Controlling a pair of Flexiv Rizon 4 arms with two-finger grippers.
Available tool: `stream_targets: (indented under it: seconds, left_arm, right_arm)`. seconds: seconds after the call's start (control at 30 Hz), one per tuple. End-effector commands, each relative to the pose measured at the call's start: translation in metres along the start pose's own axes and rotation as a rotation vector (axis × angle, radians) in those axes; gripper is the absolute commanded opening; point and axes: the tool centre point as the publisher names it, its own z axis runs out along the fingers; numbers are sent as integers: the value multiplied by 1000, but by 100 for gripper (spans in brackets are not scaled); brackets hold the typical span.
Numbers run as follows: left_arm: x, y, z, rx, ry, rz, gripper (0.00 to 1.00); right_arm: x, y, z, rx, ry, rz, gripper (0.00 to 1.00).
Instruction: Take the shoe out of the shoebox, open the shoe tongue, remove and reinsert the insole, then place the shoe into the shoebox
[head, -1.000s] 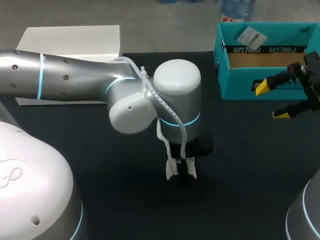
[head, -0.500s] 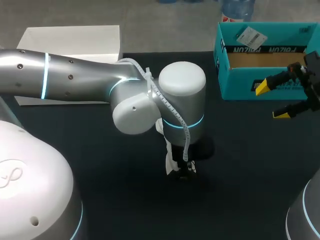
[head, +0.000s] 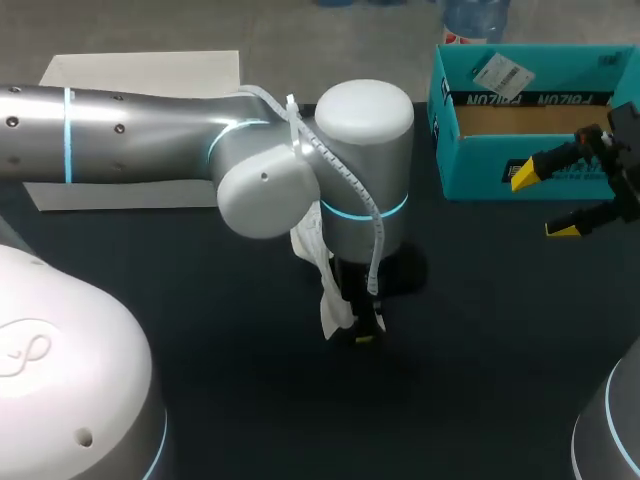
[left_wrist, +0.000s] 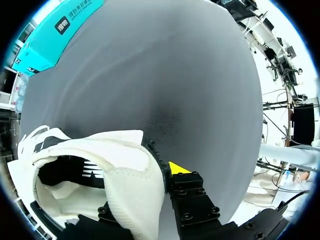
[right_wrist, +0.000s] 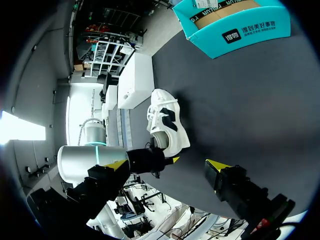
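The left gripper (head: 362, 328) is closed on the heel edge of the white shoe (left_wrist: 122, 167). One yellow-tipped finger (left_wrist: 178, 168) presses against the outside, and the other is hidden behind the fabric. The shoe is held over the dark table (head: 480, 350) under the left arm, well apart from the teal shoebox (head: 500, 165). The right gripper (head: 542, 203) hangs wide open, holding nothing, just in front of the shoebox
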Motion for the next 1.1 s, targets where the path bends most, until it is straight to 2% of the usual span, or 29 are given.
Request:
stream_targets:
  seconds: [0.03, 0.53, 0.6, 0.9, 1.1]
  left_arm:
    - [2, 11, -50, 15, 16, -5, 0]
    - [9, 11, -131, 65, 64, 47, 0]
    - [11, 12, -141, 72, 34, 66, 0]
    - [17, 8, -174, 86, 8, 103, 0]
    - [17, 7, -187, 94, -2, 107, 0]
  right_arm:
    - [0, -1, 1, -2, -2, 1, 100]
    - [0, -1, 1, -2, -2, 1, 100]
    - [0, -1, 1, -2, -2, 1, 100]
    - [0, -1, 1, -2, -2, 1, 100]
    - [0, -1, 1, -2, -2, 1, 100]
